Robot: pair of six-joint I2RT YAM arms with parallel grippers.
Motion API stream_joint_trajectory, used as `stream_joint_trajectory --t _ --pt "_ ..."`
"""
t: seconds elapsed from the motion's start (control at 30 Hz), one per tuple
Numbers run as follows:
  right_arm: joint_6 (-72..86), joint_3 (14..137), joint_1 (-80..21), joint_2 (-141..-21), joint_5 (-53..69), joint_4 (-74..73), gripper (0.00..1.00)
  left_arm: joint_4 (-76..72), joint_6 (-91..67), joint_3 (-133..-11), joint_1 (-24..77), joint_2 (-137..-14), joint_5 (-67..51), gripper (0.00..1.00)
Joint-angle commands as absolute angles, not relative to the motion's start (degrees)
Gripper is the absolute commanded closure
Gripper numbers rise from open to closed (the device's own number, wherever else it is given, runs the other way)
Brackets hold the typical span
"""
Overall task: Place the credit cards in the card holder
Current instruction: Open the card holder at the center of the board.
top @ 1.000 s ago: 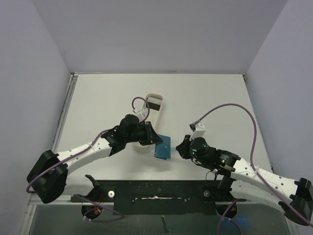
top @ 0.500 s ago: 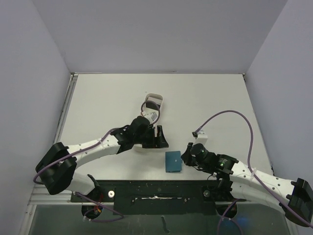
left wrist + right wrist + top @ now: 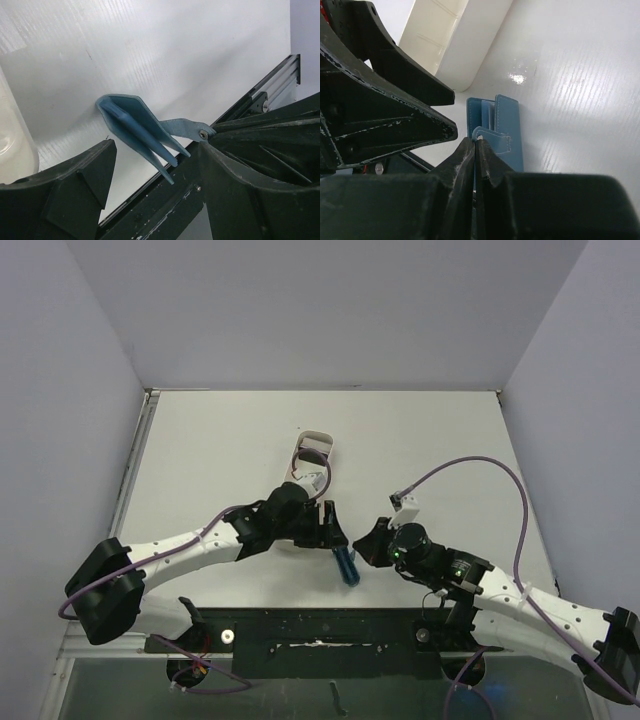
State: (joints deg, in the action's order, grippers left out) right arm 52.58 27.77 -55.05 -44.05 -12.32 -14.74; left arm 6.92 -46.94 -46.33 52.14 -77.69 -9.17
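The teal-blue card holder (image 3: 347,566) is held on edge above the table, partly folded. My right gripper (image 3: 363,548) is shut on its snap tab (image 3: 492,137), and in the right wrist view the right gripper (image 3: 476,143) has its fingers pressed together on the tab. My left gripper (image 3: 331,529) is open just left of the holder. In the left wrist view the card holder (image 3: 132,122) reaches down into the gap of the left gripper (image 3: 155,152) without being gripped. A greyish credit card (image 3: 311,453) shows at the far end of the white tray; other cards are hidden.
The long white tray (image 3: 326,448) lies behind the left wrist, and the tray (image 3: 12,145) also shows at the left edge of the left wrist view. A black rail (image 3: 320,625) runs along the table's near edge, close to the holder. Grey walls enclose the table.
The left gripper opened and let go of the card holder. The holder hung from the right gripper with its broad side up half a second ago; now the right gripper holds it up on edge by its tab.
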Motion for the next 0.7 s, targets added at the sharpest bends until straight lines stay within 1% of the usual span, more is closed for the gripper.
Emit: stream_joint_trajectory --t 0.0,0.23,0.43,0.57,0.67 --pt "52.8 29.9 -54.6 -45.5 -12.2 -9.3 1.00 6.5 -47.2 -47.7 53.1 -77.2 -6.6 0.36" --pt "54.0 32.0 -54.3 -48.2 -17.5 -16.5 1.00 8.8 -47.5 -45.9 53.3 -76.3 -3.4 0.41" --pt "55.4 32.7 -54.3 -43.5 -23.3 -23.0 1.00 8.5 -47.7 -45.5 53.4 -76.4 -3.7 0.46" --pt "56.0 32.1 -54.3 -40.6 -23.7 -24.2 1.00 7.1 -47.4 -45.7 53.5 -76.7 -5.4 0.46" --pt "55.5 31.2 -54.3 -39.0 -21.0 -21.6 1.00 3.4 -48.0 -45.2 53.5 -76.7 -8.1 0.44"
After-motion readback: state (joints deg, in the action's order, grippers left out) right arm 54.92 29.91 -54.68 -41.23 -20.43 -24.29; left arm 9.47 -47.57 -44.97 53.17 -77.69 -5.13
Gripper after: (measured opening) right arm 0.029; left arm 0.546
